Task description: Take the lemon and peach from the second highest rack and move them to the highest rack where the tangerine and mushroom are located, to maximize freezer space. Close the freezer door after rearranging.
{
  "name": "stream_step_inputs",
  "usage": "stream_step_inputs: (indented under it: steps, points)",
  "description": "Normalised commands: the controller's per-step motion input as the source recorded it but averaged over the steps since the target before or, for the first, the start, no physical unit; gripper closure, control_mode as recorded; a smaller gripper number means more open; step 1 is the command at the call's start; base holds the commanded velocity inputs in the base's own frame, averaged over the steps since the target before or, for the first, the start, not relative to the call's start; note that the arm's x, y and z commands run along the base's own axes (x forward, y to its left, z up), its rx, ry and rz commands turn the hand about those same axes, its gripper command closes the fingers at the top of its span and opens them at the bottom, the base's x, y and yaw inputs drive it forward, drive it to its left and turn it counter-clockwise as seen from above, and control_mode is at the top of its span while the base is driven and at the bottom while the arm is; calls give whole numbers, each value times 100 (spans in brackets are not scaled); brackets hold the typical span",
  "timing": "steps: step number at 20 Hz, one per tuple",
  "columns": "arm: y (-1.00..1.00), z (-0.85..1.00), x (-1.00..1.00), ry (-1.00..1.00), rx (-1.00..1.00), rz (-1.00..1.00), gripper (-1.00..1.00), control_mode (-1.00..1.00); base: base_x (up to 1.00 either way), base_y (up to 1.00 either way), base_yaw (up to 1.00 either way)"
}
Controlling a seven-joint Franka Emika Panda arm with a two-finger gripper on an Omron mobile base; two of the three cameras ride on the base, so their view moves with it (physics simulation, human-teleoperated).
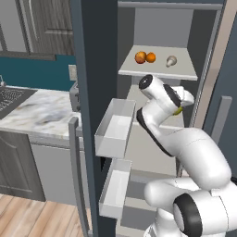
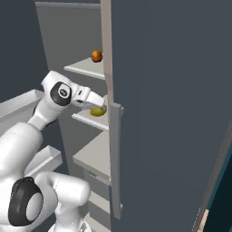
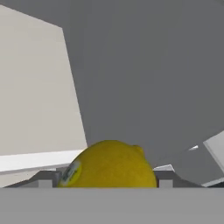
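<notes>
Pincer (image 2: 100, 108) closed snug around the lemon (image 3: 109, 165), bottom centre of hand view, at second rack level. Best to lift straight, clear the top rack (image 1: 157, 71) edge, then set down beside the tangerine (image 1: 150, 57), upper middle.

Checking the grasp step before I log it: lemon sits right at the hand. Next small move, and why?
Probably lift the lemon straight up off the second rack. In the hand view it sits between the fingertips, apparently gripped, though the tips are mostly hidden. In the left base view the peach already lies on the top rack with the tangerine and mushroom, so only the lemon remains.
</notes>
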Motion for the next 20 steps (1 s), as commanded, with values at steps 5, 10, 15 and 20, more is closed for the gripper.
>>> stream_step_inputs:
  steps: [5, 10, 15, 20]
  points:
    - [-28, 3, 14, 0, 26, 9, 100, -100, 0, 0, 0]
    - [-1, 50, -11, 0, 16, 0, 100, -100, 0, 0, 0]
    - [18, 71, -15, 0, 1, 0, 100, -100, 0, 0, 0]
    - [28, 57, 0, -1, 0, 0, 100, -100, 0, 0, 0]
